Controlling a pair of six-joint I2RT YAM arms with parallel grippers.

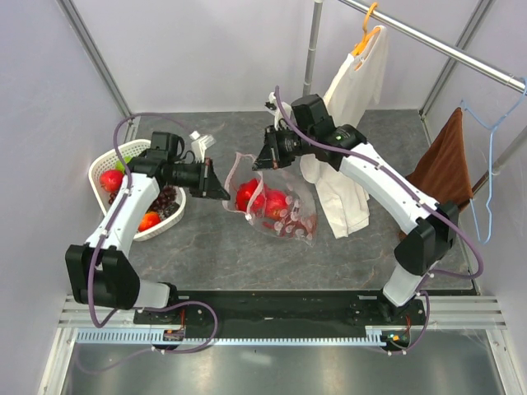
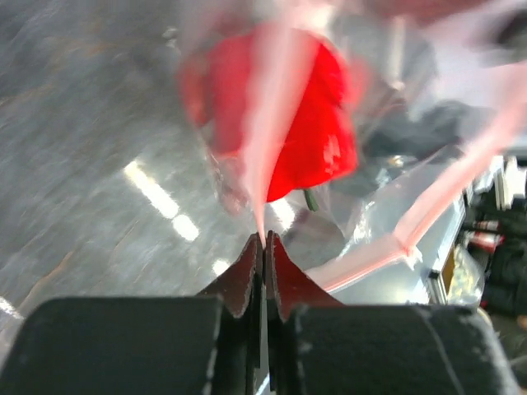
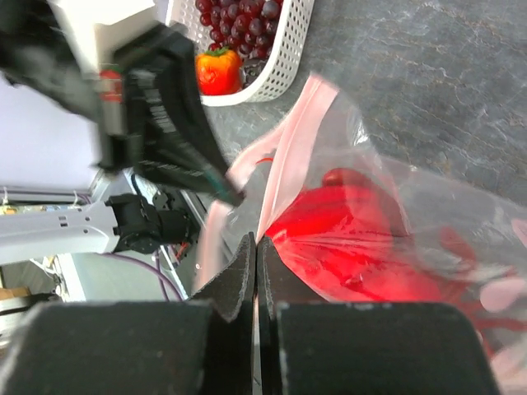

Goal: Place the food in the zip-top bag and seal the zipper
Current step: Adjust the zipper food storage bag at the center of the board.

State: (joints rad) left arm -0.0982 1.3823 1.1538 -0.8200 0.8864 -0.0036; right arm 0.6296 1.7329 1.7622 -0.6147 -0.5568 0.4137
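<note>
Cream shirt (image 1: 352, 193) hangs just right of the bag (image 1: 290, 220). White basket (image 1: 100, 169), with grapes (image 1: 167, 197), sits left of the bag. The bag holds red fruit (image 1: 249, 197). Left gripper (image 1: 224, 195) and right gripper (image 1: 265, 156) each pinch its zipper (image 3: 298, 123); the mouth gapes.

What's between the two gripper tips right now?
The pink zipper of the zip-top bag, running from left gripper to right gripper, both pinching it; red toy food sits inside, just below. Top view shows it.
</note>
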